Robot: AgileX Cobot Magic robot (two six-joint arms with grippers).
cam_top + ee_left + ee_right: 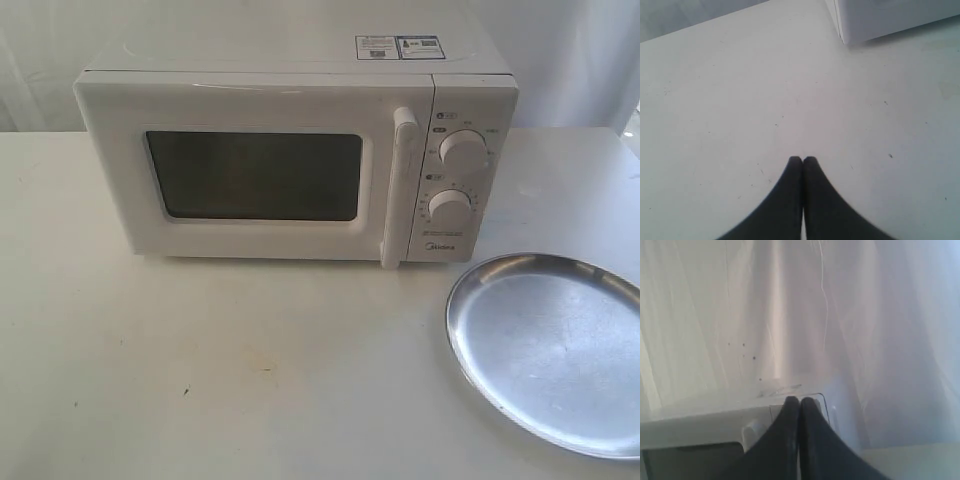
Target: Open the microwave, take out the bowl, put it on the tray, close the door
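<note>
The white microwave (290,150) stands at the back of the table. Its door (255,180) with the dark window is closed, and the vertical bar handle (400,185) sits to the right of the window. The silver tray (555,350) lies empty at the front right. The bowl is hidden from every view. Neither gripper shows in the exterior view. My left gripper (802,160) is shut and empty over bare table, with a microwave corner (842,30) far ahead. My right gripper (799,401) is shut and empty, held high and facing the microwave's top (715,412).
Two round dials (462,150) are on the panel right of the door. A white curtain (790,305) hangs behind the microwave. The tray reaches past the right edge of the exterior view. The white tabletop (220,370) spreads in front of the microwave.
</note>
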